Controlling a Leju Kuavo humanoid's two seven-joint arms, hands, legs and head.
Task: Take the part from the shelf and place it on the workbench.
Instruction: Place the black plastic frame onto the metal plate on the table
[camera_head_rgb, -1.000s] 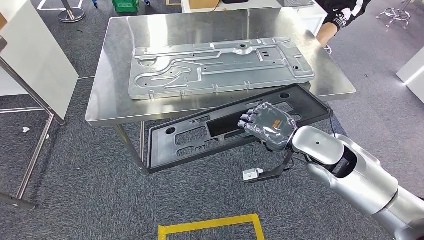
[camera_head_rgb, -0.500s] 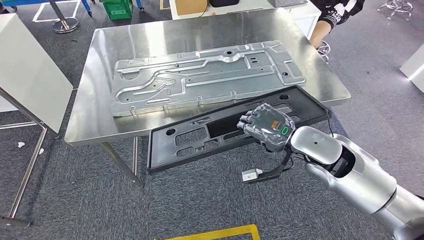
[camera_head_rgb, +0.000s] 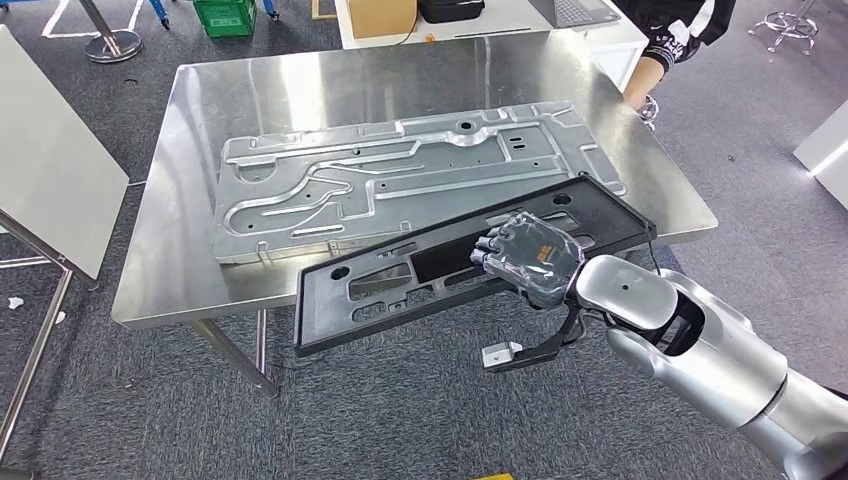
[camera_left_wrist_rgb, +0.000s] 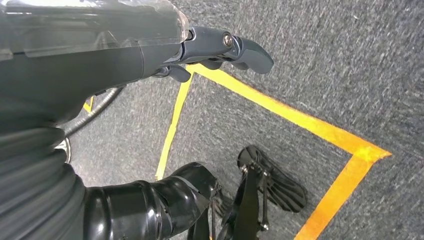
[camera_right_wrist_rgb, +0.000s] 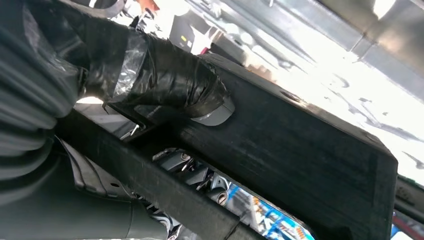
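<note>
The right hand (camera_head_rgb: 528, 258) grips a long black panel (camera_head_rgb: 400, 285), a flat plastic part with many cut-out windows. In the head view the fingers go through one of the big openings near the middle of the panel and close around its edge. In the right wrist view the thick thumb (camera_right_wrist_rgb: 170, 80), wrapped in black tape, presses on the dark face of the panel (camera_right_wrist_rgb: 300, 150), and the other fingers show through the opening below.

The panel is held tilted. Its far end lies over the near right part of the steel bench (camera_head_rgb: 200, 100), and its near end hangs out past the front edge of the bench, above the grey carpet (camera_head_rgb: 150, 420). I cannot tell if the panel touches the bench top.

On the bench lies a large silver metal plate (camera_head_rgb: 400, 170) with pressed ribs and holes, just beside the far edge of the panel.

The left hand (camera_left_wrist_rgb: 220, 47) hangs over the carpet, above yellow floor tape (camera_left_wrist_rgb: 300, 120). It holds nothing and its fingers are open.

At the far right corner of the bench sits a person in black shorts (camera_head_rgb: 680, 30).
</note>
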